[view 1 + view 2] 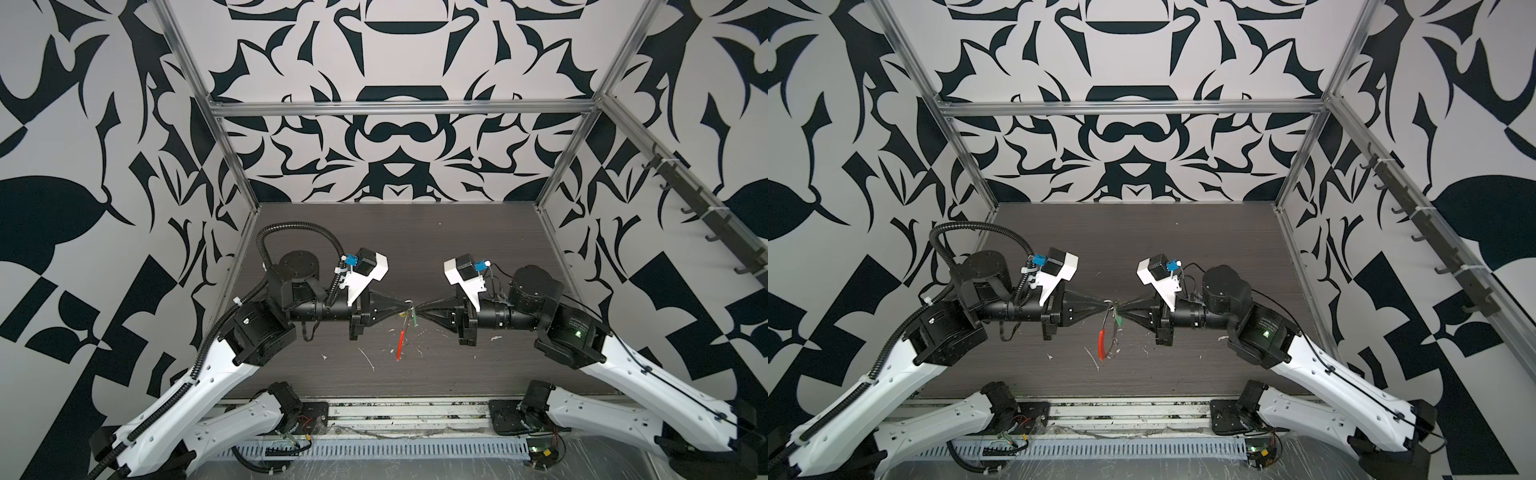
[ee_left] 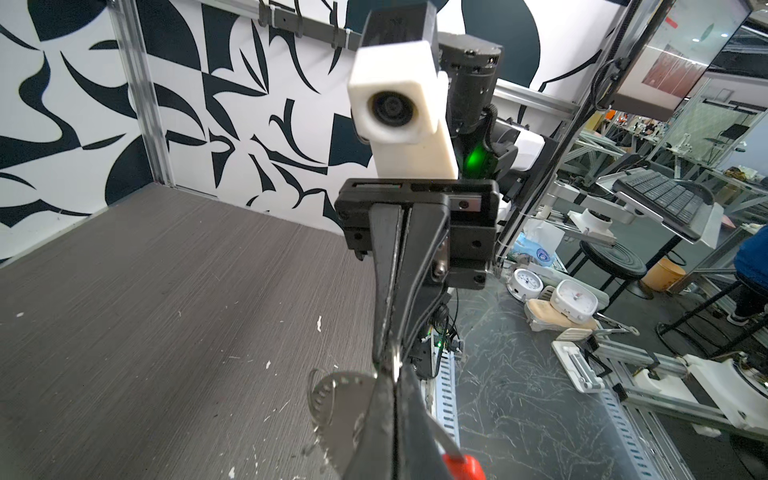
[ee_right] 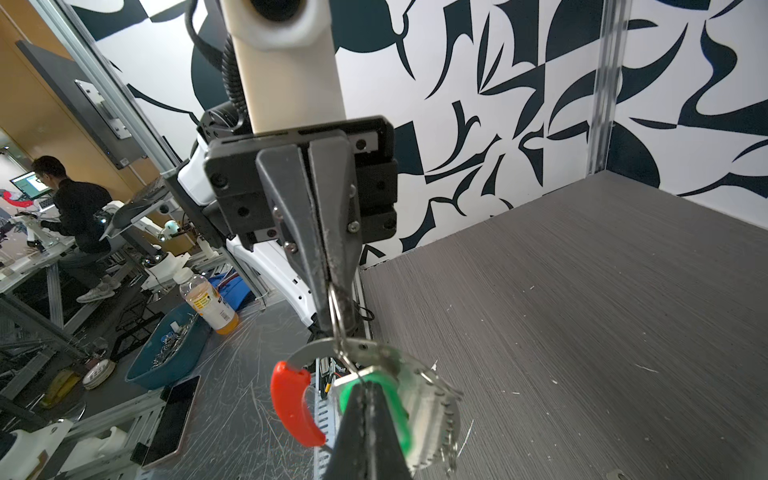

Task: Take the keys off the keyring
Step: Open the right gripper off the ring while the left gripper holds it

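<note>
Above the middle of the bench (image 1: 457,249), the keyring (image 1: 1101,343) hangs in the air between both arms. The left gripper (image 1: 409,306) has its jaws fully closed on a small silver ring (image 3: 336,307), and the right gripper (image 1: 417,312) is clamped on a thin silver wire by the green key tag (image 3: 388,384). If they pull apart too quickly, the thin ring may slip out and everything drops on the scratched grey wood-grain bench, between black-and-white patterned walls.

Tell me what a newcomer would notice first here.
The two grippers meeting tip to tip above mid-table: the left gripper pinches a small silver ring, the right gripper a thin silver wire by the green key tag. Below them dangles the keyring, its red segment vivid against the grey bench.
</note>
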Robot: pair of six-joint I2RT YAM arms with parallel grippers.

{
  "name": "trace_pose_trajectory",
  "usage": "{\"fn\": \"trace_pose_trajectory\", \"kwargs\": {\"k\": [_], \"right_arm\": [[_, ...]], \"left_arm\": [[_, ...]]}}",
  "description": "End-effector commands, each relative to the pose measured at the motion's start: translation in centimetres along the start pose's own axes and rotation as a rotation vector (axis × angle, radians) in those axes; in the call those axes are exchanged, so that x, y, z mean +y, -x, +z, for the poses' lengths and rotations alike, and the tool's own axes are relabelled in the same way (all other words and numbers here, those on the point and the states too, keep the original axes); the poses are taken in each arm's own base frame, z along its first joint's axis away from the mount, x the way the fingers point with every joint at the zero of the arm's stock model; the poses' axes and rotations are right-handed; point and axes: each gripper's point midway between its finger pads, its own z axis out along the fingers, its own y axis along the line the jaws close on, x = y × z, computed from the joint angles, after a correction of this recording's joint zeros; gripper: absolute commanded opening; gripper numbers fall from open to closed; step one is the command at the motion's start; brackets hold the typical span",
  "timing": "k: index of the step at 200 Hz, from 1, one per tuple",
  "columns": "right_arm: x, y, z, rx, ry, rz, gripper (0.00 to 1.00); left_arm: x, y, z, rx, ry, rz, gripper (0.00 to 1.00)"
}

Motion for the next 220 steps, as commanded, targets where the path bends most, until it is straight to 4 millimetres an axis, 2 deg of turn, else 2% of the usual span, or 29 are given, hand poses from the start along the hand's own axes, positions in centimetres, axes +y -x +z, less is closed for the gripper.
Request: {"fn": "trace_pose_trajectory", "kwargs": {"k": [1, 44, 71, 89, 128, 189, 208, 220], "right_arm": [[0.1, 0.7, 0.1, -0.04, 0.006, -0.003, 0.0], [0.2, 1.1, -0.2, -0.044, -0.002, -0.015, 0.0], [1.1, 1.8, -1.3, -0.058, -0.002, -0.058, 0.36], [1.8, 2.4, -1.8, -0.077, 0.014, -0.086, 0.46], [2.9, 3.7, -2.0, -0.104, 0.054, -0.111, 0.51], [2.3, 4.7, -0.7, -0.106, 0.058, -0.117, 0.56], [2.3, 4.8, -0.2, -0.102, 0.075, -0.105, 0.56], [2.4, 4.9, -0.1, -0.104, 0.085, -0.101, 0.52]], "left_arm": [[-0.7, 1.5, -0.5, -0.079, -0.018, 0.038, 0.0], [-0.7, 1.4, -0.5, -0.09, -0.021, 0.037, 0.0], [-0.7, 1.2, -0.4, -0.078, -0.021, 0.033, 0.0], [-0.7, 1.1, -0.4, -0.075, -0.024, 0.032, 0.0], [-0.8, 1.1, -0.3, -0.074, -0.032, 0.032, 0.0], [-1.0, 1.3, -0.3, -0.076, -0.046, 0.032, 0.0], [-1.0, 1.3, -0.3, -0.076, -0.045, 0.03, 0.0], [-0.9, 1.4, -0.3, -0.077, -0.042, 0.031, 0.0]]}}
